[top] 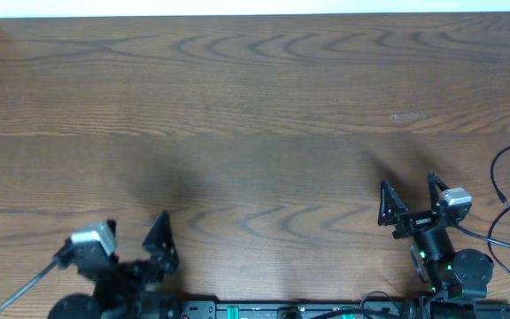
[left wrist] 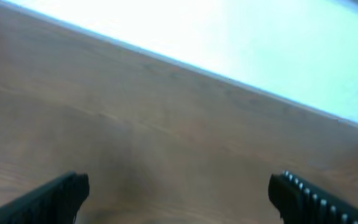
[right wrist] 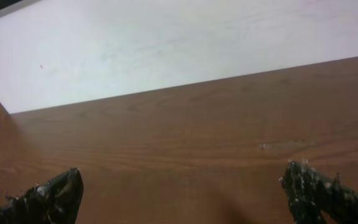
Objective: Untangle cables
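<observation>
The cables show only in the overhead view, at the far right table edge: thin black cords [top: 496, 170] loop in from the edge, one ending in a small plug, and run on out of frame. No whitish cord can be made out. My right gripper [top: 408, 195] is open and empty over bare wood, well left of the cords; it also shows open in the right wrist view [right wrist: 182, 193]. My left gripper [top: 135, 232] is open and empty at the front left, and shows open in the left wrist view [left wrist: 179, 193]. Neither wrist view shows a cable.
The wooden table [top: 255, 115] stretches wide ahead of both arms. A thicker black cord [top: 494, 244] runs from the right arm toward the right edge. The arm bases and a black rail [top: 273, 310] sit along the front edge.
</observation>
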Controlling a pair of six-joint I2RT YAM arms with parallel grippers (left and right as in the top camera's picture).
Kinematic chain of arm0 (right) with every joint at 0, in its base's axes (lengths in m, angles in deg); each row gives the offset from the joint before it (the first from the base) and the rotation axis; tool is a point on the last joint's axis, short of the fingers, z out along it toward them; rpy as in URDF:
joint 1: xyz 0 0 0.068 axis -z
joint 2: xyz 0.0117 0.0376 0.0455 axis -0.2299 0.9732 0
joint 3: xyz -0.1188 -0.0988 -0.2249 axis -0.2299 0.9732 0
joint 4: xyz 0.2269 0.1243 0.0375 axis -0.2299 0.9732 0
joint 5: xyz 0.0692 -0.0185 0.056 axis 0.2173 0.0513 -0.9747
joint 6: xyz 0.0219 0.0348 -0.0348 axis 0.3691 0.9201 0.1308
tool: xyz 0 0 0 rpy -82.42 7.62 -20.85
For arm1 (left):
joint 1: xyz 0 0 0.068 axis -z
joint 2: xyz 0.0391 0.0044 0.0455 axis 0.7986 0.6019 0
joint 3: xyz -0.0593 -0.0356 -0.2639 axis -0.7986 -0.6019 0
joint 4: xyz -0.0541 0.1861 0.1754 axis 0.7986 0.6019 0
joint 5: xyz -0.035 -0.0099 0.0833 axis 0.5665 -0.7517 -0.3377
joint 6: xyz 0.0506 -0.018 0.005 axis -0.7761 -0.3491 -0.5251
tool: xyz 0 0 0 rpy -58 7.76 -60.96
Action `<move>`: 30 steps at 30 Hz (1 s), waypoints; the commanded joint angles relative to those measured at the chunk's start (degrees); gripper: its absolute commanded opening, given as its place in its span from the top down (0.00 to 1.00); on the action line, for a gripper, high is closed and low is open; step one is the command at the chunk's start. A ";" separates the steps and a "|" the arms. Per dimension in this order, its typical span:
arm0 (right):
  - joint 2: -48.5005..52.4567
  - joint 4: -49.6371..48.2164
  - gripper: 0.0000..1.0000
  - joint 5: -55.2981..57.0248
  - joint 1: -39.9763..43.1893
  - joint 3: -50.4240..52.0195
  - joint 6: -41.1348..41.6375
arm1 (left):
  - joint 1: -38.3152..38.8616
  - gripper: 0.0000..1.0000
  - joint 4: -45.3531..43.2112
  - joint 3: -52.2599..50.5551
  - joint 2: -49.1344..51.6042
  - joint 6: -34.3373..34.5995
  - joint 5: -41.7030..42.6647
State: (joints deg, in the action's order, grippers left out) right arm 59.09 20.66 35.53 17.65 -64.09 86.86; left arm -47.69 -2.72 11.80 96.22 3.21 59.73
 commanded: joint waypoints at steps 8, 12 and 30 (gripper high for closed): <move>-0.39 0.24 0.01 0.07 -0.33 0.15 0.55 | -0.13 0.02 -24.33 -18.40 -1.57 -0.35 -0.28; -0.39 0.24 0.01 0.07 -0.33 0.15 0.55 | -0.13 0.02 -29.62 -24.39 -5.53 -1.36 -0.94; -0.39 0.24 0.01 0.07 -0.33 0.15 0.55 | -0.15 0.02 -32.87 -36.04 -7.69 -0.37 -19.85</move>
State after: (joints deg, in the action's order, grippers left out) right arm 59.07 20.66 35.55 17.65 -64.06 86.86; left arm -47.69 -34.70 -21.93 89.05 0.82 45.09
